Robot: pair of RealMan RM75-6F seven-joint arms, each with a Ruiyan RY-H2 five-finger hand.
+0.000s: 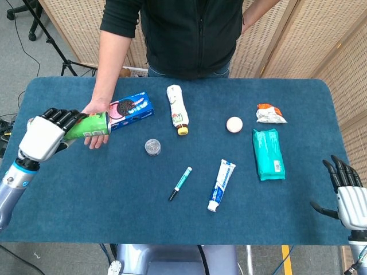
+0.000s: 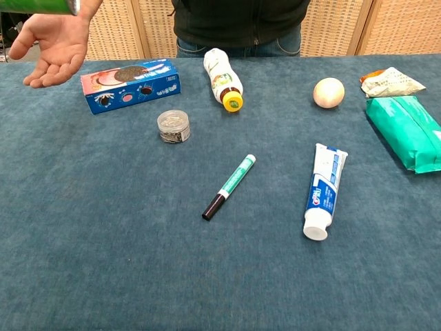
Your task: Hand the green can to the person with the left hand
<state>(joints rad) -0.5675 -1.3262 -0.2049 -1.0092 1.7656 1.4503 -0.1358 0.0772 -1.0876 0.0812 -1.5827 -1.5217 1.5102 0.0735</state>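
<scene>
Blue cloth is covering the table (image 1: pixel 74 189) where the left hand (image 1: pixel 45 135) is gripping the green can (image 1: pixel 89 126) sideways over the person's palm (image 2: pixel 49 48); the right hand (image 1: pixel 346 193) is idling, fingers spread.

looks like a lab or studio: blue-carpeted table (image 1: pixel 172 229), woven screen panels (image 1: pixel 309 40) behind its far edge, tripod legs (image 1: pixel 49 40) and cables (image 1: pixel 8 123) on grey floor.
</scene>
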